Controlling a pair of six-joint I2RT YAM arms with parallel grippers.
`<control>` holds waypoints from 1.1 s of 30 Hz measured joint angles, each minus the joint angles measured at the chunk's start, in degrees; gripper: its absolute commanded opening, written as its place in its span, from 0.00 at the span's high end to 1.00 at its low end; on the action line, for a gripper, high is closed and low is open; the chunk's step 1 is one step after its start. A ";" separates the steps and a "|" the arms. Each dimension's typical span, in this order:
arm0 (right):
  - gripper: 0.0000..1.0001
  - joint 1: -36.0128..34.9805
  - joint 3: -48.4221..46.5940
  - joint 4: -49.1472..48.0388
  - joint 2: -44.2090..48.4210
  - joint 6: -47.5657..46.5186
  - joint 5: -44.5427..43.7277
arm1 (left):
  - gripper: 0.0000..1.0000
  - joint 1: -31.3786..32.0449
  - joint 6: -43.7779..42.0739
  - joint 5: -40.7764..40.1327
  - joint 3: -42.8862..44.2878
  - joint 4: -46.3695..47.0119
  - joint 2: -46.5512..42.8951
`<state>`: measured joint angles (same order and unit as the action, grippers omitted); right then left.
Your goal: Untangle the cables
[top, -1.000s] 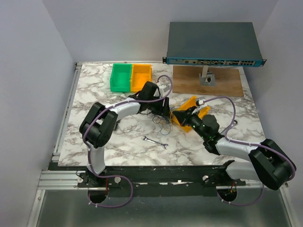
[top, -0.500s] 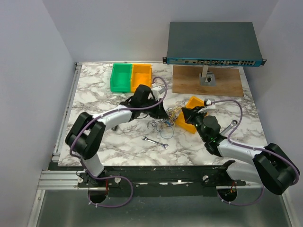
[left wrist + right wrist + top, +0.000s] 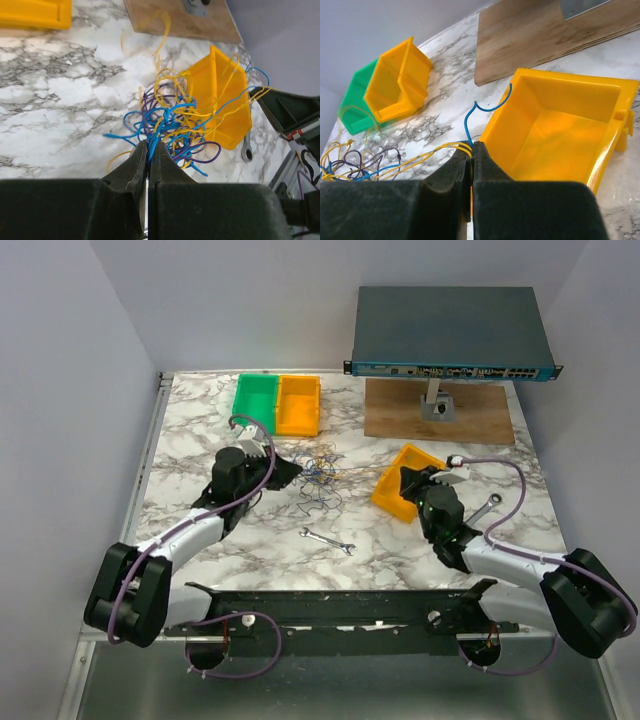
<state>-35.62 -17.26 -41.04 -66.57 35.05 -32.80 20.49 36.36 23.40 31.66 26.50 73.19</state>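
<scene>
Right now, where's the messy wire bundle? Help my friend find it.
Above the marble table, look in front of the green bin and yellow bin side by side at the back. The cables hang there in a loose knot. Unlike the silver wrench nearby, they are thin blue, yellow and purple loops.

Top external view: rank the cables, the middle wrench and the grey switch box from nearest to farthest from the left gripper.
1. cables, just right of the left gripper.
2. wrench, toward the near edge.
3. switch box, far back right.
</scene>
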 measured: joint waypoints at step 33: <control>1.00 0.72 -0.68 -15.32 -8.87 -12.33 44.44 | 1.00 6.78 0.50 14.62 3.74 16.50 4.81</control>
<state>-34.89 -17.93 -56.36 -75.44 22.72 11.64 27.27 36.86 38.02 35.40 43.00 78.00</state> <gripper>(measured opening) 0.034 0.038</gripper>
